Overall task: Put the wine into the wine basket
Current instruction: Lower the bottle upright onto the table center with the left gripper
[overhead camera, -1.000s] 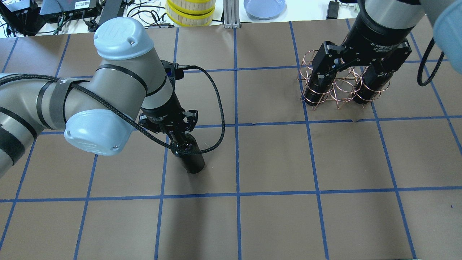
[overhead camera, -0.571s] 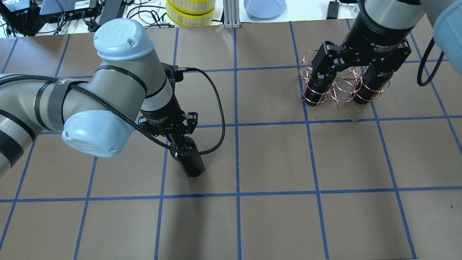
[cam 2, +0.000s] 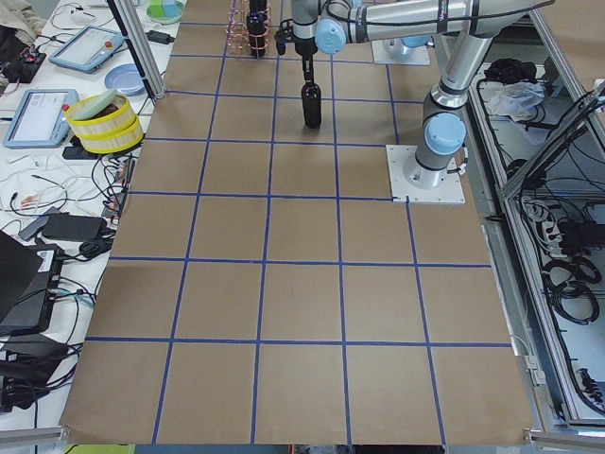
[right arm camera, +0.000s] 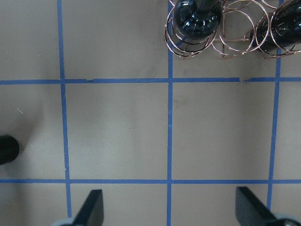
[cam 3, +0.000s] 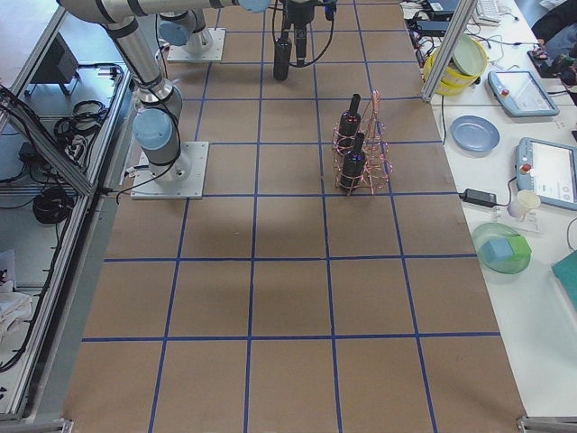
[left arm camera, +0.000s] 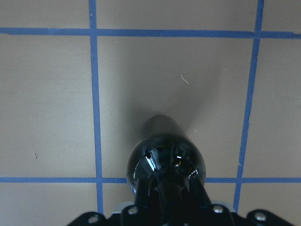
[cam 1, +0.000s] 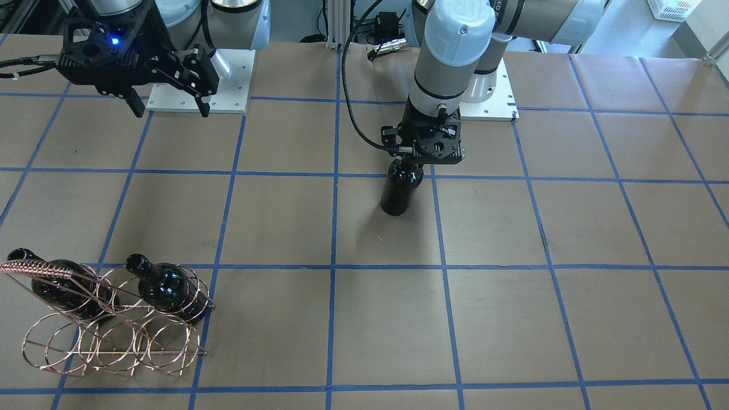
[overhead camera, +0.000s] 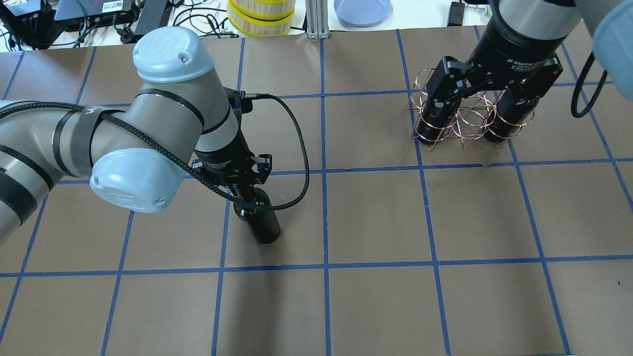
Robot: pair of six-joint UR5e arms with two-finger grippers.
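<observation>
While the paper-covered table (cam 1: 569, 228) carries the wine basket (cam 1: 108, 341) on the robot's right side, with two bottles (cam 1: 168, 290) in its outer hoops, the wine (cam 1: 398, 196) is upright near the middle, well apart from it. The left gripper (cam 1: 411, 166) clamps its neck. The right gripper (cam 1: 171, 108) hangs with jaws spread wide, holding nothing.

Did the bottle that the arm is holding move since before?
Yes, a little. In the overhead view the bottle in the left tool has crept toward the blue tape line below it.
</observation>
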